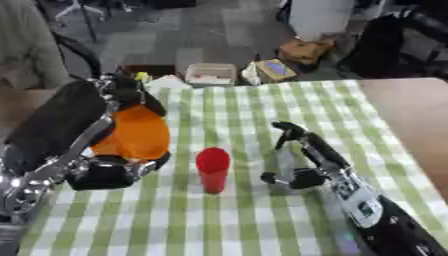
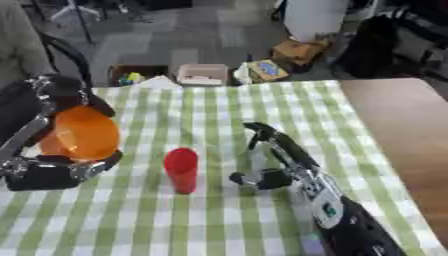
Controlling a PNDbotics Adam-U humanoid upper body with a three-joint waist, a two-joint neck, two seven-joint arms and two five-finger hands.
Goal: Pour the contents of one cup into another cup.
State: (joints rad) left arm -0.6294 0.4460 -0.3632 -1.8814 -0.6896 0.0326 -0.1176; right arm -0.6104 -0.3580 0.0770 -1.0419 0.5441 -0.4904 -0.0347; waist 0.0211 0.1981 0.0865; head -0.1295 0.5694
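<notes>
Red cup (image 1: 213, 169) upright on the checked table (image 1: 262, 220), orange cup (image 1: 133, 134) to its left, raised and tilted, clasped by the curled left hand (image 1: 109, 170), right hand (image 1: 293, 165) just right of the red cup, fingers spread, holding nothing

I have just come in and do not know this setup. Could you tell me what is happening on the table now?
A humanoid robot is working at a table with a green checked cloth. Its left hand holds an orange cup lifted and tipped on its side, left of a red cup that stands upright on the cloth. The orange cup is not yet over the red one. Its right hand rests on the cloth right of the red cup, open and holding nothing.
</notes>
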